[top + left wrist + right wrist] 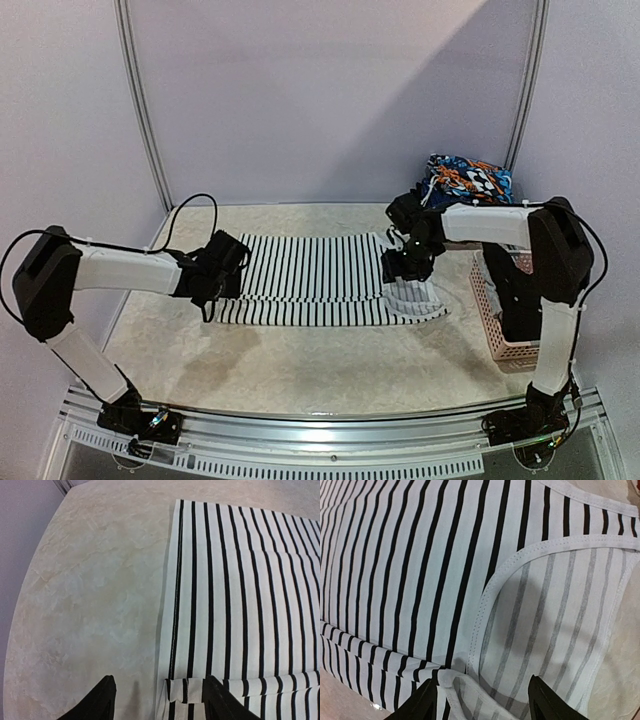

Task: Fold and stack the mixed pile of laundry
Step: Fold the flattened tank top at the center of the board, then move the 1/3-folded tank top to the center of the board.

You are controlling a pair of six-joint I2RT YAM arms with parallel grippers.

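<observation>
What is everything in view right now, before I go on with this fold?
black-and-white striped cloth garment: one, black and white, spread flat mid-table, between the two grippers.
bundle of blue, orange and white patterned cloth: one, far right corner of the table.
pink plastic lattice basket: one, pink, right edge, behind the right arm.
beige marbled table: one, under everything.
left gripper: one, black, open, at the garment's left end.
right gripper: one, black, open, at its right end.
</observation>
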